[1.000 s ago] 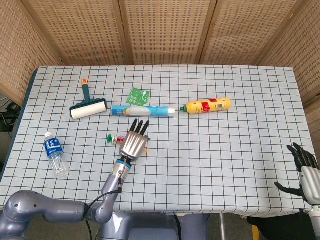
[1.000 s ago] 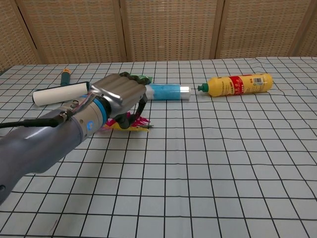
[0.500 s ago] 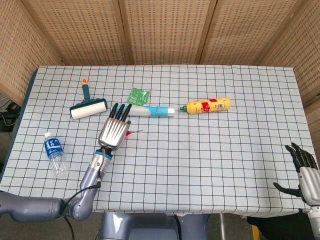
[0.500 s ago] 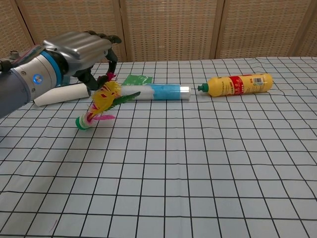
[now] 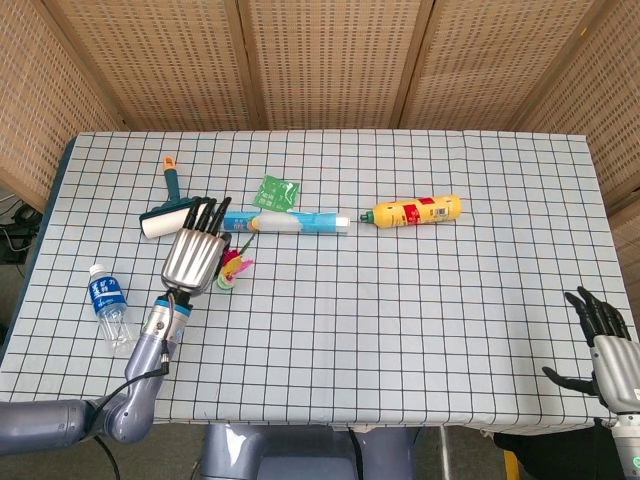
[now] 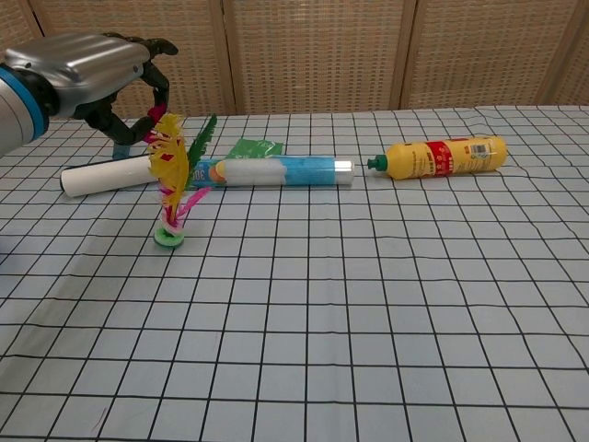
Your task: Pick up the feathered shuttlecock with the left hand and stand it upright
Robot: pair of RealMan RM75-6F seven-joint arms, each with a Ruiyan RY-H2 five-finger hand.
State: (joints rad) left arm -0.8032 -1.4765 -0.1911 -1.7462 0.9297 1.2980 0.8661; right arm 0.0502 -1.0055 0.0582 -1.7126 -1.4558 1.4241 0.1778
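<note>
Left hand (image 6: 87,74) pinches the top feathers of the shuttlecock (image 6: 171,189), fingers curled down over them. Shuttlecock stands upright, green base on the desk (image 6: 386,304), directly under the hand's fingertips.

Chest view shows the pinch and the upright pose plainly; head view has the hand (image 5: 192,258) seen from above, covering most of the shuttlecock (image 5: 232,270), only a bit of colour showing at its right edge.

Right hand (image 5: 605,345) appears in head view only, low off the desk's near right corner, fingers spread, holding nothing.

Water bottle (image 5: 110,307) also head view only, lying left of the left hand, blue label, text too small to read.

Beyond the left hand: lint roller (image 5: 178,212), green packet (image 5: 275,190), blue-and-white tube (image 6: 276,170) lying flat. Tube print is partly hidden by feathers, unreadable. Further right lies a yellow bottle (image 6: 442,157), red label, writing not legible.
</note>
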